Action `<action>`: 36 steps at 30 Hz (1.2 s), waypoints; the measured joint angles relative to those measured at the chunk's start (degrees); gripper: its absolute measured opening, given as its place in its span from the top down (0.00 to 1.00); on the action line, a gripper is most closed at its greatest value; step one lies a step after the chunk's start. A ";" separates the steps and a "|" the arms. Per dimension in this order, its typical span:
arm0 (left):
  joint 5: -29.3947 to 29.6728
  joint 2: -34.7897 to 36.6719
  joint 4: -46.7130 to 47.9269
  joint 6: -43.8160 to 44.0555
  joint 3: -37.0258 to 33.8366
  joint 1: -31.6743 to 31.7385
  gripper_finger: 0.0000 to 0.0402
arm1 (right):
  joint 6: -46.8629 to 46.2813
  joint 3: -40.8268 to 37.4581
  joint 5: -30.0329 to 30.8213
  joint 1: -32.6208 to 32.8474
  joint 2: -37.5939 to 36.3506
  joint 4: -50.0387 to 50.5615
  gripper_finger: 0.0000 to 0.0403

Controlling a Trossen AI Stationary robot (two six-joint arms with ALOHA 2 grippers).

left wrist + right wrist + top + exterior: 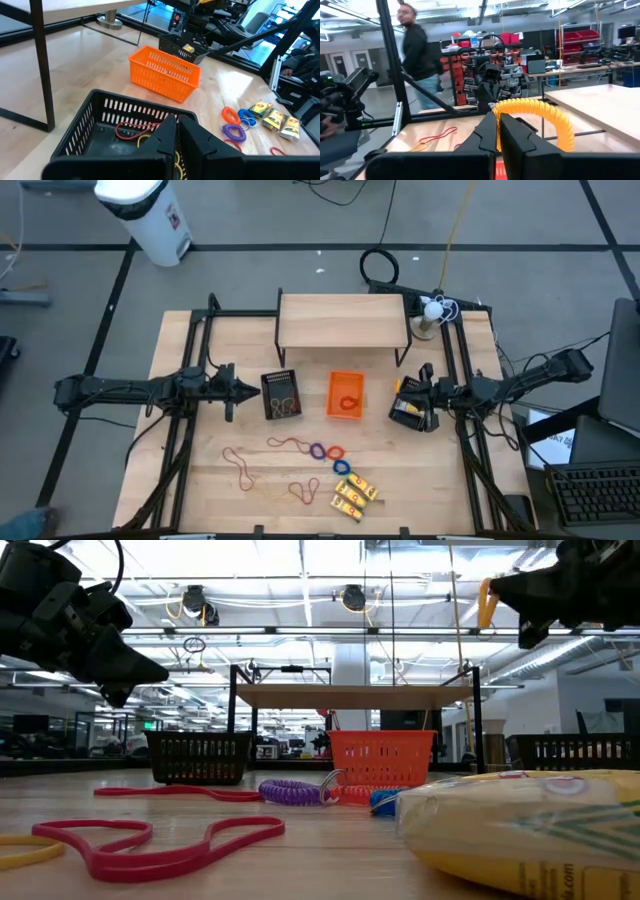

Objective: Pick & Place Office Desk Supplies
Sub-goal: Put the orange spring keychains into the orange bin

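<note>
My left gripper [243, 390] is shut and empty, just left of a black basket [281, 395] that holds red and yellow rubber bands [131, 131]. My right gripper [408, 387] is shut on a yellow coiled ring [540, 107], raised above a second black basket [405, 412] at the right. An orange basket [346, 395] stands between the two. Loose on the near table lie red and tan rubber bands [240, 465], purple, orange and blue rings [330, 454] and yellow packets [352, 495]. My right gripper pinches the yellow coiled ring between its two fingers at one spot on its loop [503, 105]. The rest of the loop arcs out beside the fingers, lifted clear of the table, and shows in the low view [487, 602] next to the gripper.
A low wooden shelf [342, 320] on black legs stands behind the baskets. A black frame runs along both table sides. A white lamp [430, 315] sits at the far right. A person [417, 50] moves in the room beyond the table.
</note>
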State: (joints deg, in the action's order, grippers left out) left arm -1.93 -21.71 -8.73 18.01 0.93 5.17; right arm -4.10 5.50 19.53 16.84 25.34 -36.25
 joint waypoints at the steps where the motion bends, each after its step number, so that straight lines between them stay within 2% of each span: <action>1: -0.01 -0.01 0.00 0.18 0.01 -0.02 0.95 | -0.04 0.12 0.06 -0.02 0.04 -0.13 1.00; 5: -0.01 0.00 -0.03 0.31 0.00 -0.01 0.95 | 0.34 6.41 1.42 0.00 1.99 5.30 1.00; 8: -0.01 -0.01 -0.07 0.18 0.00 -0.01 0.95 | -0.13 17.77 4.38 -0.37 7.71 20.03 1.00; 14: 0.93 0.00 -0.11 0.02 0.00 0.00 0.95 | -2.27 44.15 4.16 -4.29 32.53 46.13 1.00; 16: 1.53 0.00 -0.11 -0.27 0.00 -0.02 0.95 | -2.32 51.40 1.35 -6.38 41.78 53.06 1.00; 19: 2.41 0.00 -0.14 -0.25 0.00 0.00 0.95 | -1.62 59.13 -3.36 -9.04 53.85 57.18 1.00; 22: 2.42 -0.01 -0.15 0.03 0.00 0.00 0.95 | -1.28 63.20 -7.24 -10.79 62.39 59.13 1.00; 25: 2.04 0.00 -0.11 0.18 0.00 0.00 0.95 | -2.56 64.41 -9.11 -12.29 67.59 59.47 1.00; 31: 1.98 0.00 -0.07 0.54 0.00 0.00 0.95 | -4.85 64.41 -11.55 -14.67 71.59 61.72 1.00; 34: 1.98 0.00 -0.07 0.53 0.02 0.00 0.95 | -5.80 64.52 -16.45 -15.44 71.69 60.95 1.00; 36: 1.96 0.00 -0.07 0.53 0.00 -0.01 0.95 | -6.59 64.52 -16.88 -15.73 71.82 61.44 1.00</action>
State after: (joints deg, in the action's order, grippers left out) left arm 0.03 -21.71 -8.80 18.55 0.93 5.16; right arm -10.69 70.02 2.65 1.11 97.16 25.19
